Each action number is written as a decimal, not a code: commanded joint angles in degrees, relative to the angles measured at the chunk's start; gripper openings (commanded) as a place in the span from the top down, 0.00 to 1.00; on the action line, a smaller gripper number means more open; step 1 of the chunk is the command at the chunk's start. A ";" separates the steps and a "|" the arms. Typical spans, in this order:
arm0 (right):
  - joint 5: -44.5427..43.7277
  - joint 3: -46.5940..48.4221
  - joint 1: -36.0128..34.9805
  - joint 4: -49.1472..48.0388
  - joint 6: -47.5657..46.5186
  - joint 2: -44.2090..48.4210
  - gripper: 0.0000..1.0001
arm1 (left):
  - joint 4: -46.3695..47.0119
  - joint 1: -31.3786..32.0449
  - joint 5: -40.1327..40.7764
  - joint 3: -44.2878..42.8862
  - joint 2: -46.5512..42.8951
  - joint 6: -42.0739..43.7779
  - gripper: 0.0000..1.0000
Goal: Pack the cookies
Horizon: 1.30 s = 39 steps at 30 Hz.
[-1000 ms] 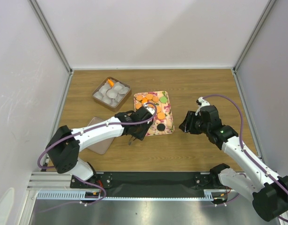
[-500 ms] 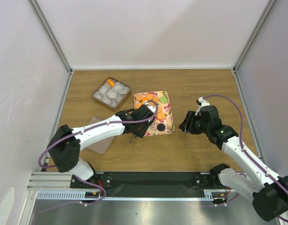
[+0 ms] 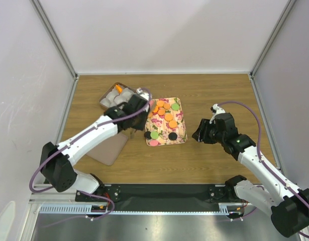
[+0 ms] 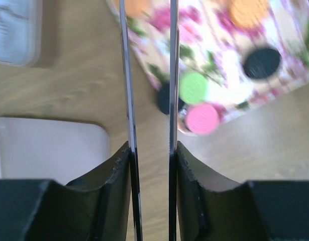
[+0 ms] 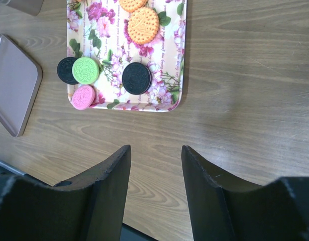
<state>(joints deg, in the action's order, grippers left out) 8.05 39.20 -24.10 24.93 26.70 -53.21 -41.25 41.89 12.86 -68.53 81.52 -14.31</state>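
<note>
Orange, green, pink and black cookies (image 3: 164, 109) lie on the floral tray (image 3: 181, 124) in the middle of the worktop (image 3: 214, 95); and the left arm has swung off the tray's near-left corner, where it hung a second ago, up to the tin (image 3: 103, 103) of paper cups (image 3: 118, 95); the left gripper (image 3: 140, 100) now hangs at the tin's right rim. That uncovers a black cookie (image 5: 68, 70), a green cookie (image 5: 85, 70) and a pink cookie (image 5: 83, 97) bunched at that corner. It looks like a carry toward the tin; yet in the wrist view the jaws stand a narrow slot apart, bare as far as they show, with the tips off the top of the picture; whether a cookie is pinched there cannot be told. The right gripper (image 5: 155, 150) has not budged; jaws wide apart, empty, over bare wood right of the tray.

Edges: the black cookie straddles the tray's left rim and the pink cookie hugs the corner; a careless pass could knock either off. Room: the lid (image 3: 108, 149) fills the near left; the tin sits just beside the tray; open wood lies far and right.
</note>
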 commanded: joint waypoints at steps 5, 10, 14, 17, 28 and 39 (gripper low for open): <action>0.56 -0.35 0.10 -1.72 -0.86 0.30 0.49 | 1.27 -14.02 -1.44 -8.45 0.66 3.14 0.60; 0.65 -0.27 0.19 -1.73 -0.86 0.30 0.49 | 1.53 -18.77 -2.05 -13.37 7.23 3.41 0.61; 0.82 -0.35 0.19 -1.64 -0.86 0.12 0.49 | 0.22 -20.88 -2.05 -17.68 12.17 3.49 0.62; 0.82 -0.35 0.10 -1.64 -0.95 0.21 0.49 | -0.23 -22.02 -1.96 -19.71 15.24 3.76 0.62; 0.91 -0.44 0.10 -1.81 -0.95 0.13 0.49 | -0.32 -26.33 -4.69 -21.20 21.31 4.99 0.62; 0.91 -0.53 0.10 -1.72 -0.95 0.12 0.49 | 0.04 -27.47 -6.18 -23.48 24.30 4.81 0.62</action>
<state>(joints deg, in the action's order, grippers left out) 8.49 38.68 -24.08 24.58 26.70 -53.34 -42.61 14.94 7.29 -88.03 105.45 -10.44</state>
